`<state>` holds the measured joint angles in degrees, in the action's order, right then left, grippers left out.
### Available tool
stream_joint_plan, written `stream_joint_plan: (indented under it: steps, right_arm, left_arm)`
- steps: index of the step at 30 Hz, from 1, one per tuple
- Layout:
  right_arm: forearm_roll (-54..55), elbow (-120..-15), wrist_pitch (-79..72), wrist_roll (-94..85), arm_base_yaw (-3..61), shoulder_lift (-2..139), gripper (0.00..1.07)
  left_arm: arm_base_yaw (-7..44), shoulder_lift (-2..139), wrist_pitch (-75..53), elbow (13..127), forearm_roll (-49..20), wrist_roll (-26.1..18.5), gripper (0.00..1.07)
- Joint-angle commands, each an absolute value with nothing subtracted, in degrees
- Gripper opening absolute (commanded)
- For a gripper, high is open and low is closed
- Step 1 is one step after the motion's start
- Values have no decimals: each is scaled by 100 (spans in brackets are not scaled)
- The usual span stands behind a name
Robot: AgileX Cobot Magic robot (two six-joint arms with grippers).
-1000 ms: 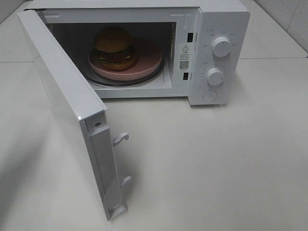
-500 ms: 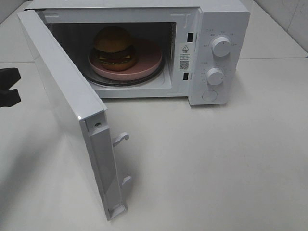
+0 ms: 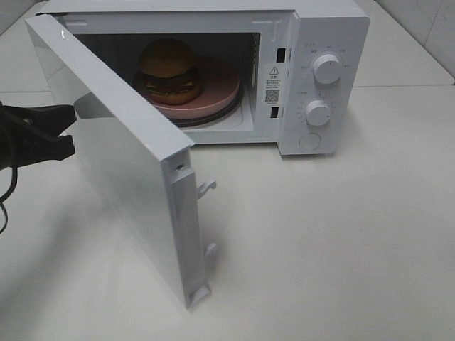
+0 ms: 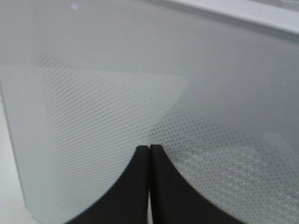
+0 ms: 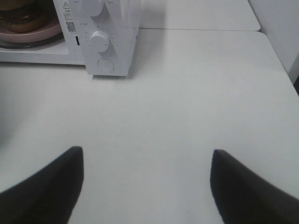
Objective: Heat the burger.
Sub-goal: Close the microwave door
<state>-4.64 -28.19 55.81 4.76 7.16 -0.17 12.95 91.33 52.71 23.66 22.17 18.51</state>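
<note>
Status: burger (image 3: pixel 169 69) loaded, door (image 3: pixel 121 170) part-open.
The burger sits on the pink plate (image 3: pixel 224 89) inside the microwave (image 3: pixel 334 28). The clenched left gripper (image 3: pixel 71 129) rests against the door's outer face; the right gripper (image 5: pixel 147 158) hangs spread and empty. Remaining: latch the door, set the dials (image 3: pixel 318 112).

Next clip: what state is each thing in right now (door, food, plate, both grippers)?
microwave door: part open, swung out at an angle.
burger: on the pink plate, inside the microwave.
pink plate: on the turntable.
left gripper: shut, empty, tips at the door's outer face.
right gripper: open, empty, above the table.
</note>
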Motion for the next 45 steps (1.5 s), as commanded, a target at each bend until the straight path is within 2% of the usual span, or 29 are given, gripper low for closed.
stream_joint_plan:
  steps: [1, 10, 18, 21, 25, 42, 45]
  right_arm:
    - [-441, -2819, 5495, 441, 676, -195, 74]
    - [-441, -2819, 5495, 441, 676, -195, 74]
    - [-441, -2819, 5495, 441, 676, -195, 74]
    - [-441, -2819, 5495, 441, 676, -195, 74]
    - [-441, -2819, 5495, 441, 676, -195, 74]
    - [-441, -2819, 5495, 441, 676, -195, 74]
    - [-441, -2819, 5495, 441, 676, -195, 74]
  left_arm:
    - [1518, 9116, 5260, 2578, 2108, 1839, 0]
    - [1931, 9248, 4784, 3054, 1977, 1845, 0]
    - [2406, 9431, 4332, 3495, 1369, 1851, 0]
    - [2653, 9597, 4148, 3753, 848, 1839, 0]
    - [2865, 9855, 4091, 4051, 676, 1839, 0]
    - [3214, 10456, 3930, 4893, 350, 1816, 0]
    - [3277, 10554, 3736, 5145, 275, 1690, 0]
